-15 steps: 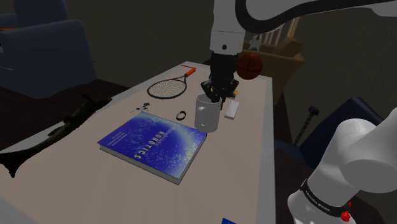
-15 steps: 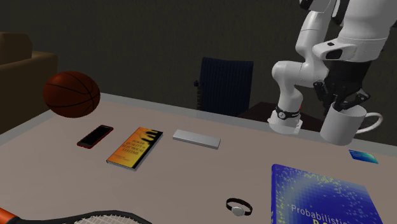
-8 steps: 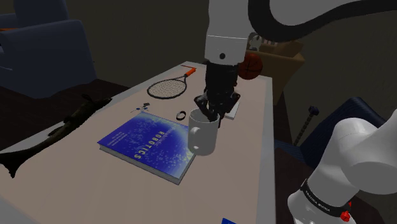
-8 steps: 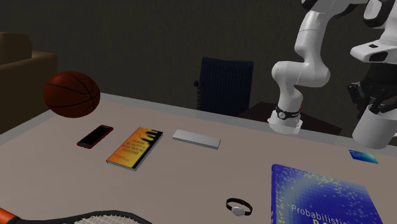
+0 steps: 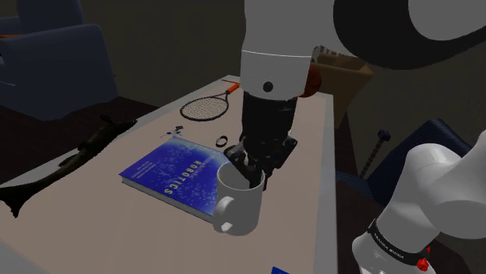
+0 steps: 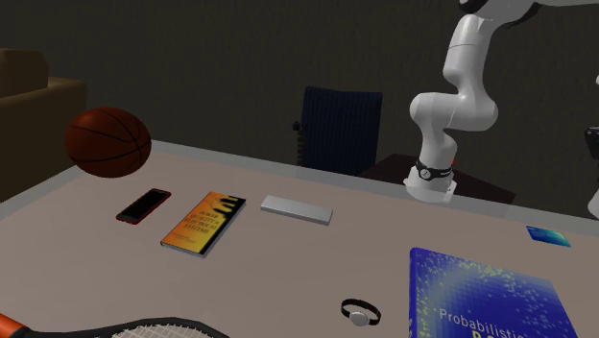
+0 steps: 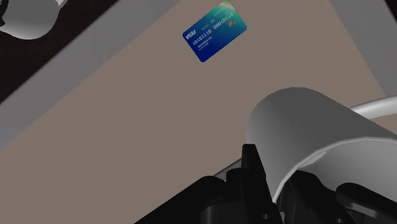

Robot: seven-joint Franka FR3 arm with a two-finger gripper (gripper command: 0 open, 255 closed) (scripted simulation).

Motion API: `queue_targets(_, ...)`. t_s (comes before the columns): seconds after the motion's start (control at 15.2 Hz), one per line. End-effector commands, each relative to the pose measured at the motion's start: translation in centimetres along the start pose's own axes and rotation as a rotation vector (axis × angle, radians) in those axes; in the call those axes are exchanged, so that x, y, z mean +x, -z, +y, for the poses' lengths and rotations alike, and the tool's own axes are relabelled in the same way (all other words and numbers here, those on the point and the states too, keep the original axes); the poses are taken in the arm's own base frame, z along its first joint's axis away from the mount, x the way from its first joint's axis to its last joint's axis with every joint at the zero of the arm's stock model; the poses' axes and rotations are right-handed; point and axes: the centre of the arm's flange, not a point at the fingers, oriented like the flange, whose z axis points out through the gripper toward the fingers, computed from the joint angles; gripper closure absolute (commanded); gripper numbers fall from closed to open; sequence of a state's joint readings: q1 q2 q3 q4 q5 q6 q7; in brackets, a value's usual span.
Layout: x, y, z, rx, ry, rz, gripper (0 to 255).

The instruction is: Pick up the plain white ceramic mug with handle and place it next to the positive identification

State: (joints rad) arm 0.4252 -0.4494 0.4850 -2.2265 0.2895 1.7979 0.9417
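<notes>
1. A dim, dark-walled room. A blue armchair (image 5: 47,54) sits at the shoulder view's upper left, and a dark blue chair (image 6: 341,130) stands behind the table in the second exterior view.
2. The long beige table (image 5: 308,194) with its grey edge runs through the middle of the shoulder view.
3. The white arm (image 5: 269,70) drops in from the top centre of the shoulder view.
4. A blue book (image 5: 187,177) lies left of centre, a racket (image 5: 204,107) above it. A basketball (image 6: 108,142) rests at the second exterior view's left.
5. The white mug (image 5: 241,206) hangs at lower centre with its handle toward the lower left. The gripper (image 5: 251,173) pinches its rim wall, and it is apparently clear of the surface.
6. The blue card (image 7: 214,32) lies flat on the table, apart from the mug.
</notes>
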Motion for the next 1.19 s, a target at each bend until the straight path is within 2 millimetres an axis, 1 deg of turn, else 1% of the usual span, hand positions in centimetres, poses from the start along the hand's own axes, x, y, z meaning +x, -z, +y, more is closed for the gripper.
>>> queue_targets(0.0,-1.9,-0.2,-1.6,0.000,-0.001,0.000,255)
queue_targets(0.2,-5.2,-0.6,-4.4,0.000,-0.001,0.000,255)
queue_targets(1.12,-4.6,-7.9,-4.2,0.000,-0.001,0.000,255)
